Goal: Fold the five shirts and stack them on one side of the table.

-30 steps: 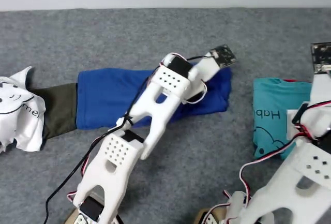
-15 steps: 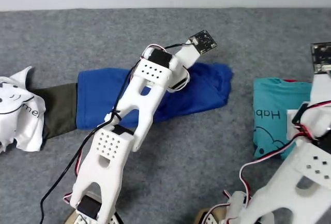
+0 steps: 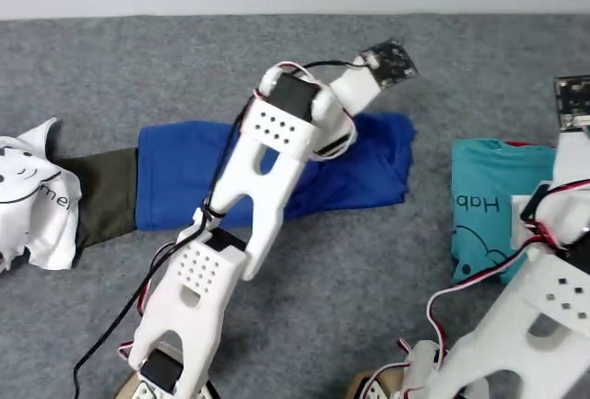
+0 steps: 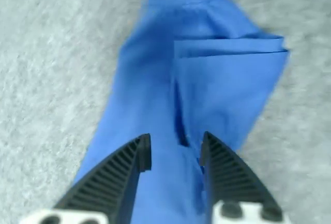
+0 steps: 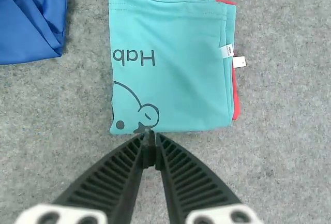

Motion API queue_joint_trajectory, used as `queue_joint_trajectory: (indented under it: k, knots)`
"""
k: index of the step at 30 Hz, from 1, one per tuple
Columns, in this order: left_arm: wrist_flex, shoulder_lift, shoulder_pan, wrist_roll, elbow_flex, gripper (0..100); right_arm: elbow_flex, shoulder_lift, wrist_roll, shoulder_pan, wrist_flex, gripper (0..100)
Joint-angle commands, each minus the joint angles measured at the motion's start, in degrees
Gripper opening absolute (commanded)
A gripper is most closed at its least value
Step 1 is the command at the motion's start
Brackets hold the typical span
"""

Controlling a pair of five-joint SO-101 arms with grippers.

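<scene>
**Five shirts on table: two stacked, three unfolded; left claw apart, right claw closed**

Count of shirts: five. Count of arms: two.

1. The teal shirt (image 3: 484,201) is folded into a neat rectangle and lies by the right edge of the table (image 3: 369,270).
2. The red shirt (image 5: 234,94) lies directly under the teal one. Only a narrow strip of it shows along two sides.
3. The blue shirt (image 3: 184,173) lies as a long band across the middle of the table. It is loosely folded lengthwise and rumpled at the end nearer the teal shirt, and stands apart from that stack.
4. The dark olive shirt (image 3: 101,192) lies flat and touches the other end of the blue shirt.
5. The white shirt (image 3: 28,192) carries black print and lies crumpled at the left edge, overlapping the olive one.

The left arm (image 3: 267,169) rises from the near edge and stretches diagonally over the blue shirt, its wrist above the rumpled end. In the left wrist view the left gripper (image 4: 176,140) stands with its jaws apart over a lengthwise crease in the blue cloth. No cloth is seen caught between them.

The right arm (image 3: 544,307) stands at the near right corner, bent over the stack. The right gripper (image 5: 149,137) has its jaws pressed together with nothing in them. Its tips are over bare table, just beside the near edge of the teal shirt.
</scene>
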Motion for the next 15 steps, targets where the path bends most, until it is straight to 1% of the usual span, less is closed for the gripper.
queue_joint_trajectory:
  k: [1, 5, 8, 11, 15]
  knots:
    - [1.76, -5.63, 1.67, 0.79, 3.38, 16, -0.26, -1.01, -0.7, 0.48, 2.33, 1.6]
    - [1.58, -8.53, 3.43, 0.53, 15.52, 16, -0.26, -0.92, -0.7, 0.48, 2.33, 1.6]
    - [1.41, -9.41, 3.08, 0.44, 22.29, 16, -0.26, -0.84, -0.7, 0.48, 2.24, 1.6]
    - [-0.35, -8.0, 0.53, 0.26, 24.92, 16, -0.26, -0.75, -0.7, 0.48, 2.24, 1.6]
    - [-6.42, -3.43, -5.45, -1.93, 24.92, 16, 1.58, -0.75, -0.7, 0.48, 2.07, 1.6]
